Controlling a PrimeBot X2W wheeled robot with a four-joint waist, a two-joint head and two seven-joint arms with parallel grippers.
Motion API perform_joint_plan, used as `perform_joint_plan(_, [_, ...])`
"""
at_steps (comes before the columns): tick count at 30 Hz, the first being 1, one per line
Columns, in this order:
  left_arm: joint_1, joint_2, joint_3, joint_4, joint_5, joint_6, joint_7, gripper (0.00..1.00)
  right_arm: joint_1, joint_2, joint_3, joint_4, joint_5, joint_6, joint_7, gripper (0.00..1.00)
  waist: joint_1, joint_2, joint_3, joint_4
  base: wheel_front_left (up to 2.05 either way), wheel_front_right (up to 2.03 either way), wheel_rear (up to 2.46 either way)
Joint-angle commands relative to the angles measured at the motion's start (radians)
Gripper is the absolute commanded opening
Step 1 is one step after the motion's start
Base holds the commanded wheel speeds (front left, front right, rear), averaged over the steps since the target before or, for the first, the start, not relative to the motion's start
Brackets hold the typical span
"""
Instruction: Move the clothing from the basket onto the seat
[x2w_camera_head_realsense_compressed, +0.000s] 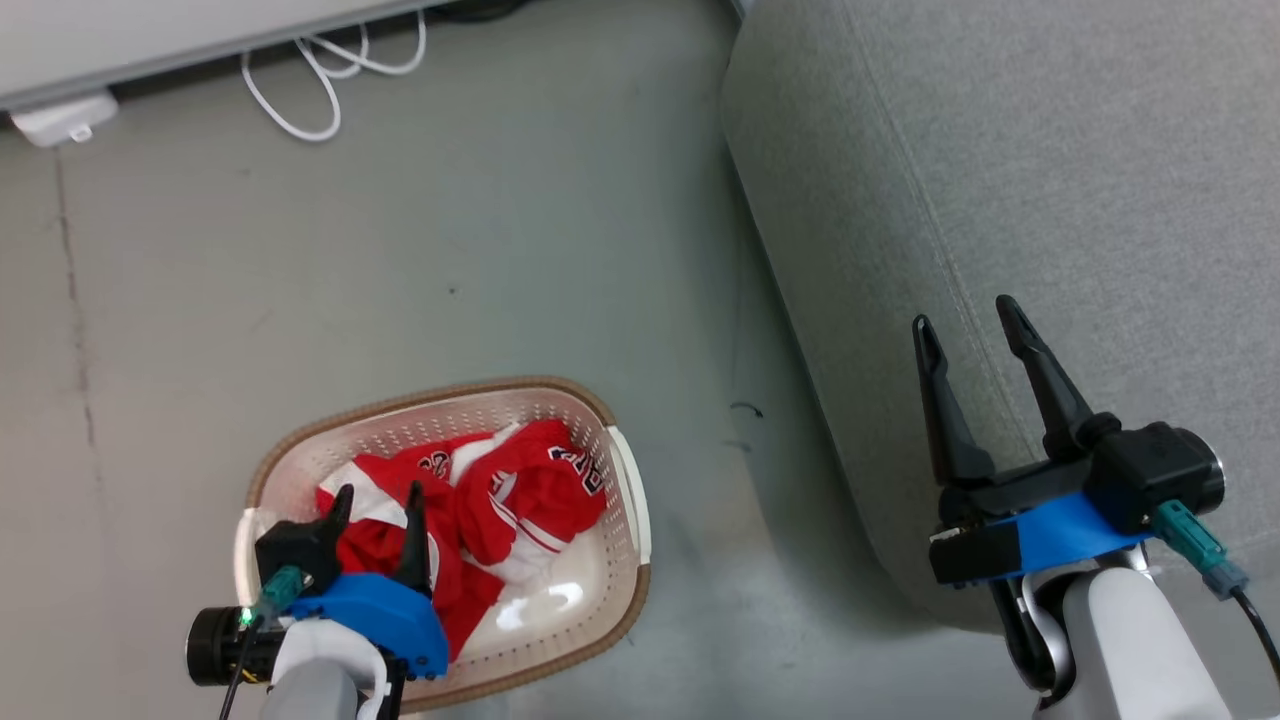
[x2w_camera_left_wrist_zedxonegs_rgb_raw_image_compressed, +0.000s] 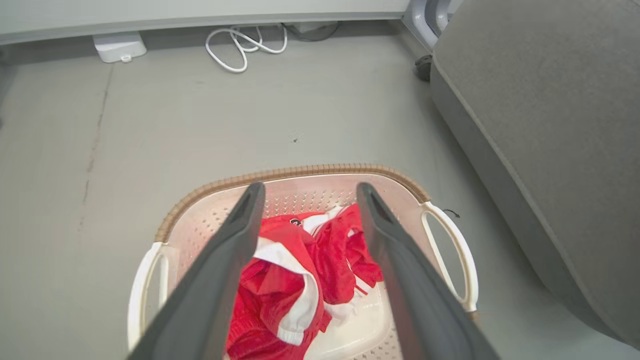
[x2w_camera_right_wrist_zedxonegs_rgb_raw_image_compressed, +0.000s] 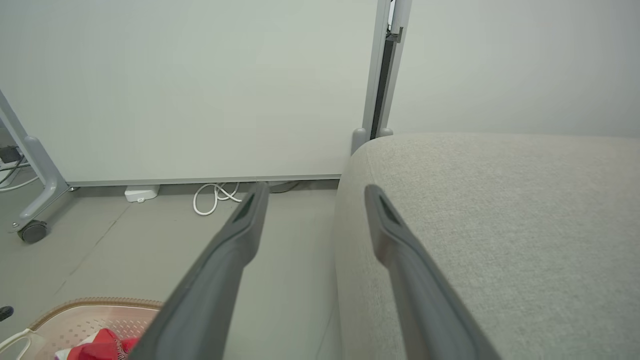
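Note:
The cream basket (x2w_camera_head_realsense_compressed: 620, 480) with its brown braided rim stands on the floor at the lower left of the head view. Red clothing (x2w_camera_head_realsense_compressed: 520, 495) with white stripes and dark lettering lies crumpled inside it. My left gripper (x2w_camera_head_realsense_compressed: 380, 495) hangs open just above the left part of the clothing. In the left wrist view its fingers frame the red clothing (x2w_camera_left_wrist_zedxonegs_rgb_raw_image_compressed: 310, 260) inside the basket (x2w_camera_left_wrist_zedxonegs_rgb_raw_image_compressed: 300, 172). The grey seat (x2w_camera_head_realsense_compressed: 1050, 200) fills the right side. My right gripper (x2w_camera_head_realsense_compressed: 965, 325) is open and empty over the seat's left edge, with the seat (x2w_camera_right_wrist_zedxonegs_rgb_raw_image_compressed: 500, 210) showing under its fingers.
A white cable (x2w_camera_head_realsense_compressed: 320, 75) loops on the floor by the wall base at the top, beside a small white box (x2w_camera_head_realsense_compressed: 65, 118). Grey floor (x2w_camera_head_realsense_compressed: 450, 250) separates the basket and the seat. A wheeled frame leg (x2w_camera_right_wrist_zedxonegs_rgb_raw_image_compressed: 35, 200) stands at the far left.

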Motion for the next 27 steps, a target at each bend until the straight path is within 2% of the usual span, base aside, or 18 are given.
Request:
perform_joint_plan(1, [-0.052, 0.010, -0.008, 0.044, 0.006, -0.004, 0.007, 1.00, -0.022, -0.002, 0.000, -0.010, 0.008, 0.000, -0.007, 1.00, -0.0001, 0.0000, 0.115, -0.040, 0.00, 0.00, 0.00])
perform_joint_plan(6, [-0.120, 0.019, -0.023, 0.145, 0.018, 0.001, 0.026, 1.00, -0.042, -0.002, -0.002, -0.018, 0.014, 0.000, -0.011, 1.00, -0.0001, 0.0000, 0.181, -0.044, 0.00, 0.00, 0.00])
perform_joint_plan(13, [-0.208, 0.020, -0.019, 0.291, 0.007, 0.038, 0.063, 1.00, -0.066, -0.003, 0.006, -0.038, 0.033, 0.000, -0.013, 1.00, -0.0001, 0.0000, 0.251, -0.051, 0.00, 0.00, 0.00])
perform_joint_plan(17, [-0.245, 0.021, -0.016, 0.331, -0.006, 0.032, 0.041, 1.00, -0.074, -0.003, 0.012, -0.057, 0.046, 0.000, -0.014, 1.00, -0.0001, 0.0000, 0.288, -0.059, 0.00, 0.00, 0.00])
perform_joint_plan(27, [-0.335, 0.052, -0.006, 0.416, -0.019, 0.076, 0.016, 1.00, -0.088, -0.003, 0.027, -0.080, 0.069, 0.000, -0.013, 1.00, -0.0001, 0.0000, 0.362, -0.084, 0.00, 0.00, 0.00])
